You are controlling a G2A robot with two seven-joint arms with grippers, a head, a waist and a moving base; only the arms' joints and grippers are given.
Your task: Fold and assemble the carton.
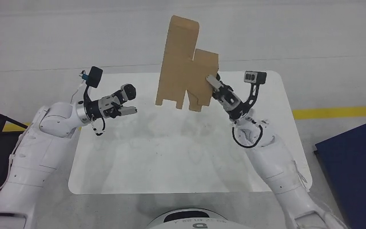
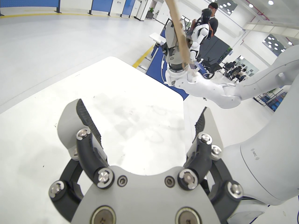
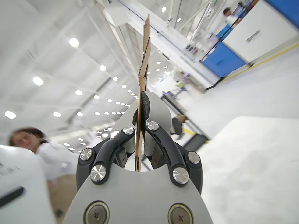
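1. Two fingers of my left gripper [image 2: 142, 117] stand spread wide with nothing between them. It hangs over the left part of the table [image 1: 171, 166], well apart from the carton.
2. Between the arms, the carton [image 1: 183, 68] is up in the air above the table's far side. It is a flattened brown blank, roughly upright, with its notched edge toward the table and, as far as I can judge, not touching it.
3. On the right, my right gripper [image 1: 213, 85] is clamped on the carton's side. The right wrist view shows the board edge-on, pinched between the pads.
4. I judge the folding barely begun, since the blank looks unopened.
5. First risk: a single pinch near one side carries the whole sheet. A push from the left arm could make it pivot or slide out of the pads.
6. Second risk: from the left wrist view the carton presents only a thin edge. Closing on it off-line could miss it, or crush a flap away from its crease.
7. Third risk: nothing supports the carton from below, so a slip drops it, perhaps past the far edge.
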